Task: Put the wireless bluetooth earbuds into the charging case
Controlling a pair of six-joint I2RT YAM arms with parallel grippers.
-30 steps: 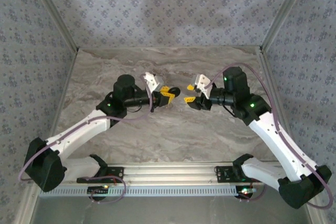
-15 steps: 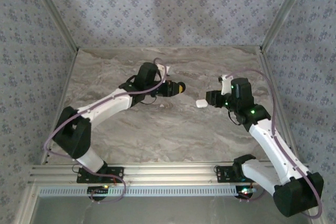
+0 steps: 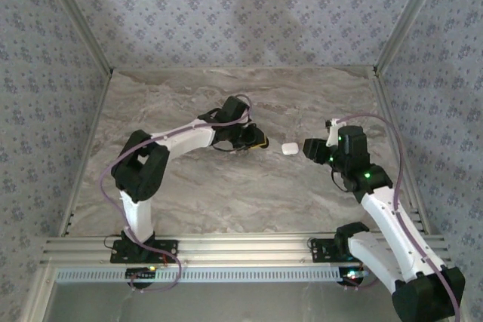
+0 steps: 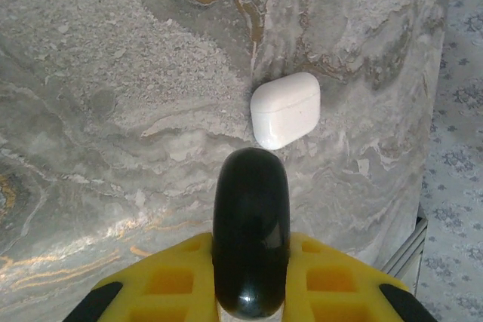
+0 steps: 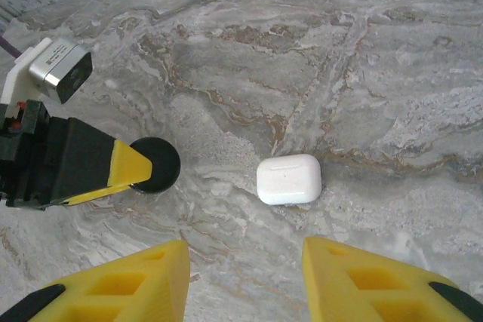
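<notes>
A white charging case (image 3: 289, 148) with rounded corners lies flat on the marble table, its lid closed; it also shows in the wrist views (image 4: 285, 109) (image 5: 289, 179). My left gripper (image 3: 255, 141) (image 4: 250, 245) is shut on a glossy black round disc (image 4: 251, 209) (image 5: 157, 164), held edge-on just left of the case and not touching it. The right gripper (image 3: 308, 146) (image 5: 245, 253) stands open a little to the right of the case, with only bare table between its yellow fingers (image 5: 143, 277). The earbuds are out of view.
The marble tabletop (image 3: 226, 186) is walled by patterned panels at the back and both sides. A metal rail (image 3: 241, 250) runs along the near edge by the arm bases. The left arm folds back on itself at the middle left (image 3: 139, 167).
The grippers, close together a second ago, have parted. The white case now lies on the table between them. The left gripper carried the black disc rightward; the right gripper drew back to the right.
</notes>
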